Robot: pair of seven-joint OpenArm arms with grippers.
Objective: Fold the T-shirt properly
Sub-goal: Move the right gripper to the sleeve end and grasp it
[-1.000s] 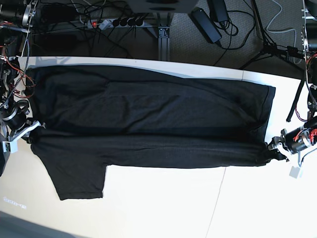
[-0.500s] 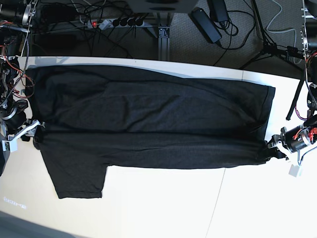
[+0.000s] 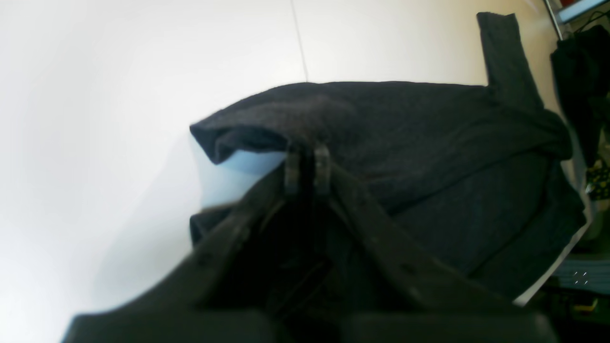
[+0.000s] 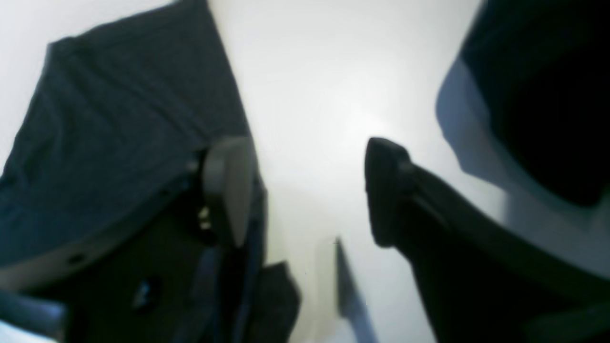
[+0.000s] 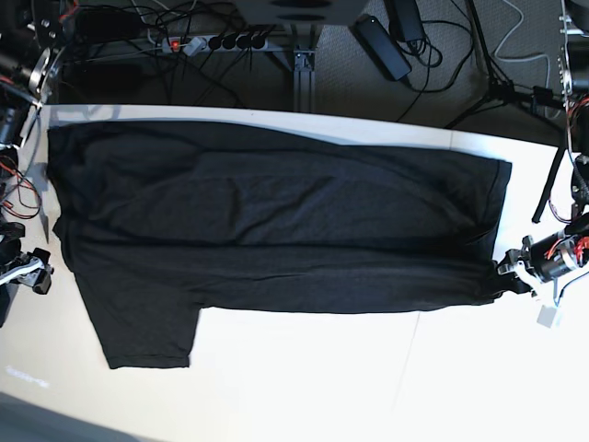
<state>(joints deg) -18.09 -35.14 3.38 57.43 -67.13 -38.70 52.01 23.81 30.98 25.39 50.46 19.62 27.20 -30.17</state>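
Released and drawn back, right hand (image 5: 39, 275) gapes; left hand (image 3: 307, 166) pinches T-shirt (image 5: 276, 212) hem.

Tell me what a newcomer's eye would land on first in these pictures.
The big black T-shirt spread across the white table, one sleeve hanging toward the near edge. At the base view's right end the left hand is shut on the shirt's edge, while at the other end the right hand stands open over bare table.

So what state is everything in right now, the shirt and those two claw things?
T-shirt: spread flat on the table, one long edge folded over.
Left tool: shut on the T-shirt's edge.
Right tool: open, holding nothing, beside the shirt.
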